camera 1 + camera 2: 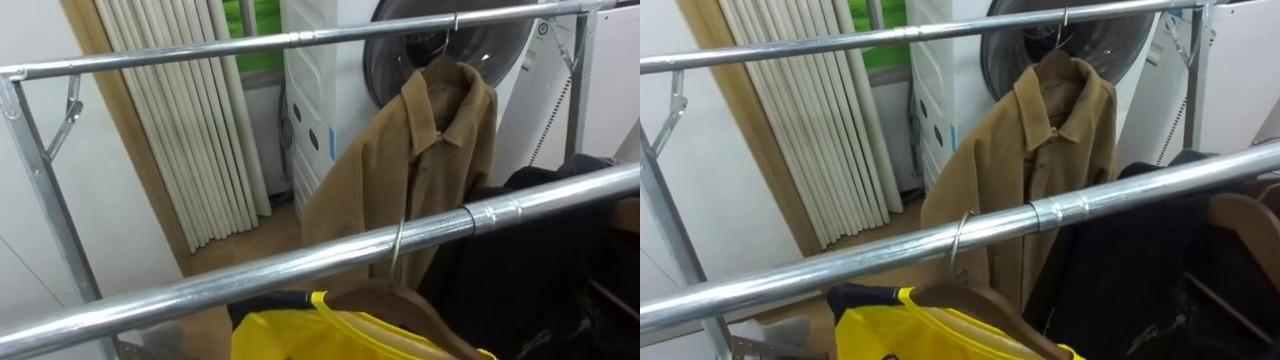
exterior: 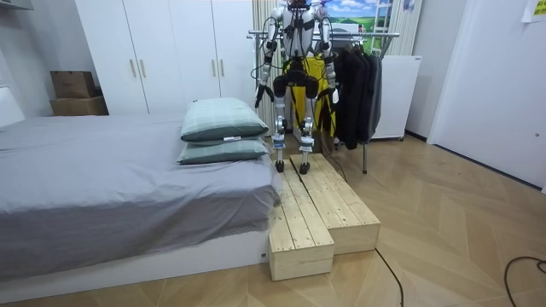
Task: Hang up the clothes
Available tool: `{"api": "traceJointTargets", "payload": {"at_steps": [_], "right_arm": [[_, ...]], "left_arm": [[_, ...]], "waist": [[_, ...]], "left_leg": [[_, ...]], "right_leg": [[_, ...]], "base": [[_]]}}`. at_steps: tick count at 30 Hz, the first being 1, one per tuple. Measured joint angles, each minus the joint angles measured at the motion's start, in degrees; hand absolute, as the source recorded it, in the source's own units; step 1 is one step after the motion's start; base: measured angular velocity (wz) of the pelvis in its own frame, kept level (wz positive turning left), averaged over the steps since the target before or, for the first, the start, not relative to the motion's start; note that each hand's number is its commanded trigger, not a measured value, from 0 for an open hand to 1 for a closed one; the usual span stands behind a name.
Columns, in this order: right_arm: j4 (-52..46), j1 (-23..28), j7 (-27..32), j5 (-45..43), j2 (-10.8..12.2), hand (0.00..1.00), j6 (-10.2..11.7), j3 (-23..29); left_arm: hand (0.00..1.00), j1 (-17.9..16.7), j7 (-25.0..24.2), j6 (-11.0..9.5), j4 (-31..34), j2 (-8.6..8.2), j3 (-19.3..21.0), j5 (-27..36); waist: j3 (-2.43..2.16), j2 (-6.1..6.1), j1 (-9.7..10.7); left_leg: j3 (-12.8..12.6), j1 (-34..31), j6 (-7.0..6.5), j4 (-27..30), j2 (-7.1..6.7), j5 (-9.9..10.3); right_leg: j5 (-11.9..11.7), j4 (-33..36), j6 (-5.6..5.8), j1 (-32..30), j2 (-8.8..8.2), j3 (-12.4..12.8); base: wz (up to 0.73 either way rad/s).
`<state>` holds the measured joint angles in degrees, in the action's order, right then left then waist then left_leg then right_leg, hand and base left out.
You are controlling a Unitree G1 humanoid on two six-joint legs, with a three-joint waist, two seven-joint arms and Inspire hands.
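Observation:
A yellow garment [image 1: 300, 335] hangs on a wooden hanger [image 1: 400, 300], and the hanger's metal hook [image 1: 397, 250] sits over the near rail [image 1: 250, 275] of the clothes rack. On the far rail [image 1: 300, 40] a brown coat [image 1: 420, 170] hangs from its own hanger. Dark clothes [image 1: 540, 260] crowd the near rail to the right of the yellow garment. In the room view I stand on a wooden platform [image 2: 320, 213] facing the rack, with my left hand [image 2: 258, 94] and right hand [image 2: 330, 89] low at my sides, away from the rail.
White pleated curtains [image 1: 190, 130] and a white cabinet [image 1: 310, 90] stand behind the rack, with a round dark fan-like disc [image 1: 490, 50] behind the coat. A bed [image 2: 111, 179] with two pillows [image 2: 223, 119] lies at the platform's side.

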<state>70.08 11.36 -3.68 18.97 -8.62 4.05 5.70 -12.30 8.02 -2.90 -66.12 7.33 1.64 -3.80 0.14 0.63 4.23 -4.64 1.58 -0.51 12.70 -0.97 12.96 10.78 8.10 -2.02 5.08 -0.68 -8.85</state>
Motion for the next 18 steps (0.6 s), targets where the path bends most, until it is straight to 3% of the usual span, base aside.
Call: {"api": "traceJointTargets", "payload": {"at_steps": [9,18], "right_arm": [[1.7,-1.1,-0.2,1.3,-0.2,0.0,-2.5,0.6],[1.7,-1.0,-0.2,4.4,-0.2,0.0,-4.1,0.5]], "left_arm": [[0.0,0.0,-5.9,2.2,-1.3,0.88,0.4,8.7],[0.0,-0.6,-7.4,3.3,-2.4,1.15,0.6,9.7]], "waist": [[0.17,0.02,0.1],[0.32,-0.2,-0.1]], "left_leg": [[1.1,0.1,-0.01,0.1,-0.03,0.0],[1.8,0.1,0.0,0.5,-0.32,0.0]], "right_leg": [[0.0,0.1,-0.02,0.8,0.02,-0.8],[0.7,0.6,0.22,0.8,-0.25,-1.0]], "base": [[0.04],[0.04]]}}
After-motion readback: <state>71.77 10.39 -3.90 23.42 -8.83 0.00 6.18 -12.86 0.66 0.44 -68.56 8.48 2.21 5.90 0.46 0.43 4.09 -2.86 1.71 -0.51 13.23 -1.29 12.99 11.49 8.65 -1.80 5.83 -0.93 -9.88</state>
